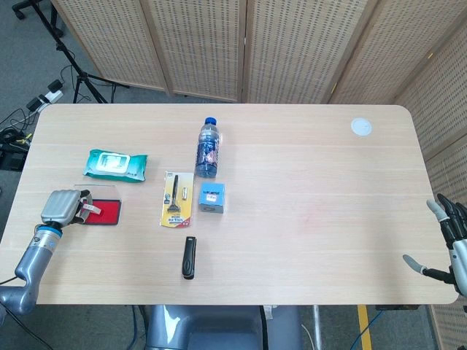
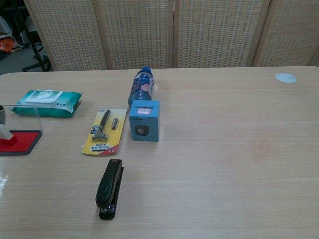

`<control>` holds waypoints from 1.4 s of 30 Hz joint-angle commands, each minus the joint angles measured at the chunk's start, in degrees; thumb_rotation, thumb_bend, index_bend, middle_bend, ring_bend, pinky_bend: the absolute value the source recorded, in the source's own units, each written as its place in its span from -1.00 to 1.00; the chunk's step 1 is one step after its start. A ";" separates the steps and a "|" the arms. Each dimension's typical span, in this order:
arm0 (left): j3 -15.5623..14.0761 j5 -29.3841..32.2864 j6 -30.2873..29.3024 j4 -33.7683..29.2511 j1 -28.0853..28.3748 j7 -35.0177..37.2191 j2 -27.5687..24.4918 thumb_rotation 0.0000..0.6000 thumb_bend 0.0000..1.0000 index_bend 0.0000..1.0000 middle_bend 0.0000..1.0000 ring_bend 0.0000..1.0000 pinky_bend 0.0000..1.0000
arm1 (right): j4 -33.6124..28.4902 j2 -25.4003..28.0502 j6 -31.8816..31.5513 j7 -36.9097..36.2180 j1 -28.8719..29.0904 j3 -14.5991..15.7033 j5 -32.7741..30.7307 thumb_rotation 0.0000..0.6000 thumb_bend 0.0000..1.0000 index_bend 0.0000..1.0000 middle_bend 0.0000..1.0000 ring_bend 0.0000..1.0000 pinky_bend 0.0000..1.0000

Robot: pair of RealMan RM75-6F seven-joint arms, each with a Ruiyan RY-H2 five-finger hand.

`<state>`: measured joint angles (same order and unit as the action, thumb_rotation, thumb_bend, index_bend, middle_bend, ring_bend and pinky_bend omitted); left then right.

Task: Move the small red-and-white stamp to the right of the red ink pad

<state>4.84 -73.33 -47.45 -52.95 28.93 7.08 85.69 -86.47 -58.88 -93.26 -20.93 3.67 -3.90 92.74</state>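
Near the table's (image 1: 306, 240) left edge, my left hand (image 1: 60, 207) pinches the small red-and-white stamp (image 1: 90, 208) over the flat red ink pad (image 1: 106, 212); lift clear, then set it beyond the pad's right side; right hand (image 1: 446, 240) idle, fingers apart.

Red-and-white stamp (image 1: 89, 208) over red ink pad (image 1: 106, 212)
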 commanded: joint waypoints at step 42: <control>1.67 9.67 -3.92 -20.86 4.65 -24.18 -1.21 1.00 -0.19 0.24 1.00 0.83 0.82 | 0.31 0.60 -0.37 -2.57 -0.09 0.20 0.51 1.00 -1.00 -1.00 -1.00 -1.00 -1.00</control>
<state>6.72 -63.79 -51.09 -74.11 33.51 -16.58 84.06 -86.16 -58.28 -93.64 -23.49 3.58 -3.70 93.26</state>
